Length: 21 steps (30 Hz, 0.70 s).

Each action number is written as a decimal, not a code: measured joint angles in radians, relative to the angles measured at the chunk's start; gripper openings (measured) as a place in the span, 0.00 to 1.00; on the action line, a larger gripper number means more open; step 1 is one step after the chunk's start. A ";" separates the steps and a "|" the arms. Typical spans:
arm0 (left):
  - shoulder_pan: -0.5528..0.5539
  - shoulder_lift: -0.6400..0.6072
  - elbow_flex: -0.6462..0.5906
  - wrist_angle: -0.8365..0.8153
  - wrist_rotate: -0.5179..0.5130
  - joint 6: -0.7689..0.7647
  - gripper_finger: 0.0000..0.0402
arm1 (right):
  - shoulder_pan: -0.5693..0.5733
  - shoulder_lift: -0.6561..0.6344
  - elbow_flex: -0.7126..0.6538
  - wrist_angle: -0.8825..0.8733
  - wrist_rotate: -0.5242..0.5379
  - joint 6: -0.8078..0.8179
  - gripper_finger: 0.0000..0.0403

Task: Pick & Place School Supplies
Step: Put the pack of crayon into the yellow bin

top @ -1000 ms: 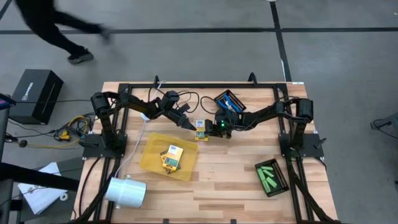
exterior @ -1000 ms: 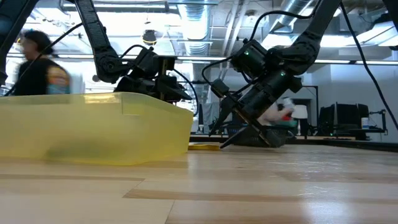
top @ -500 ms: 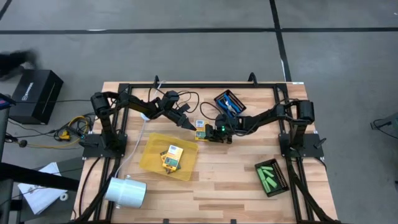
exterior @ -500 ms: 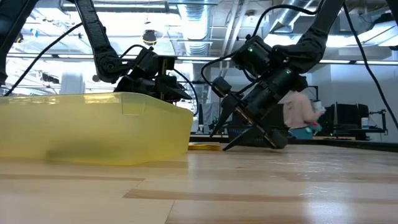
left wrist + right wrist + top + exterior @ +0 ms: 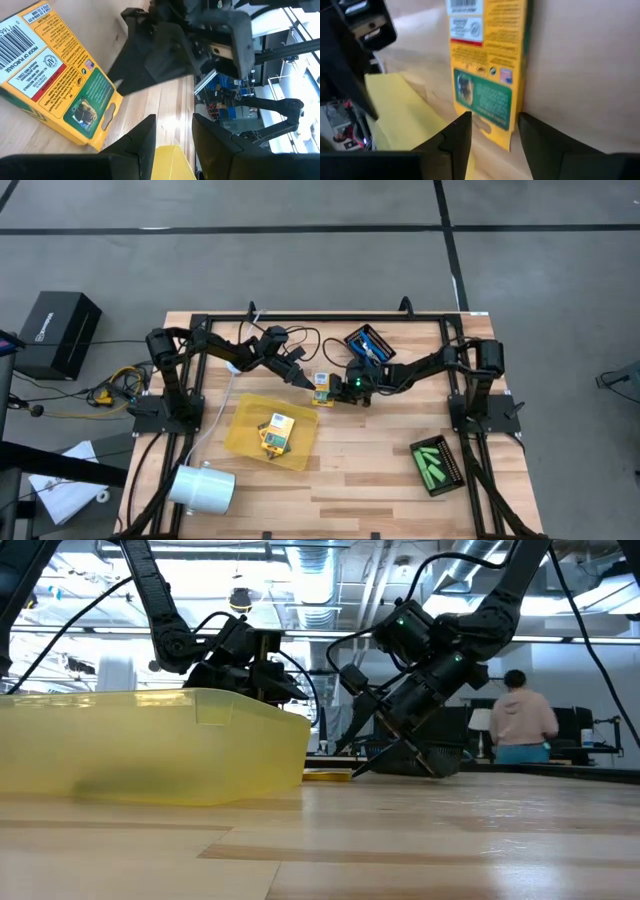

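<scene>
High view, crayon box (image 5: 322, 387): lies flat on the wooden worktop (image 5: 370, 470) near its middle, between the two pincers, just beyond the upper right corner of the yellow tray (image 5: 248, 427).
High view, second crayon box (image 5: 275, 430): inside the yellow tray.
High view, left pincer (image 5: 305, 379): just left of the loose crayon box, pointing at it.
High view, right pincer (image 5: 340, 392): just right of the same box, reaching in from the right.
High view, green sticks (image 5: 432, 462): lined up in a black mesh tray (image 5: 455, 465) at the worktop's right front.
High view, scissors (image 5: 368, 344): blue handles in another black mesh tray (image 5: 352, 337) at the back, behind the right arm.
High view, other items: a white cylinder (image 5: 201, 487) lies at the left front corner; a black case (image 5: 58, 332) stands on the floor to the left.
Low view: the yellow tray (image 5: 150, 745) fills the left foreground; the right pincer (image 5: 365, 755) slants down to the worktop, its tips by the flat crayon box (image 5: 328, 776); a person (image 5: 522, 722) stands far back on the right.
Left wrist view: the left pincer (image 5: 172, 131) has its fingers parted and holds nothing; the crayon box (image 5: 59, 75) lies beside them on the wood, the other arm's dark finger at its far edge.
Right wrist view: the right pincer (image 5: 495, 135) is spread, a finger on each side of the crayon box's (image 5: 487, 65) near end; whether they press on it I cannot tell.
</scene>
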 joint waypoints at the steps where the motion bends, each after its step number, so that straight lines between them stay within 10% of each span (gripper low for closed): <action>1: 0.000 0.000 0.000 0.000 0.000 0.000 0.30 | 0.001 0.000 0.002 0.002 0.000 0.000 0.39; 21: 0.000 0.000 0.000 0.003 -0.016 0.000 0.30 | 0.061 0.000 0.003 -0.031 0.028 0.050 0.38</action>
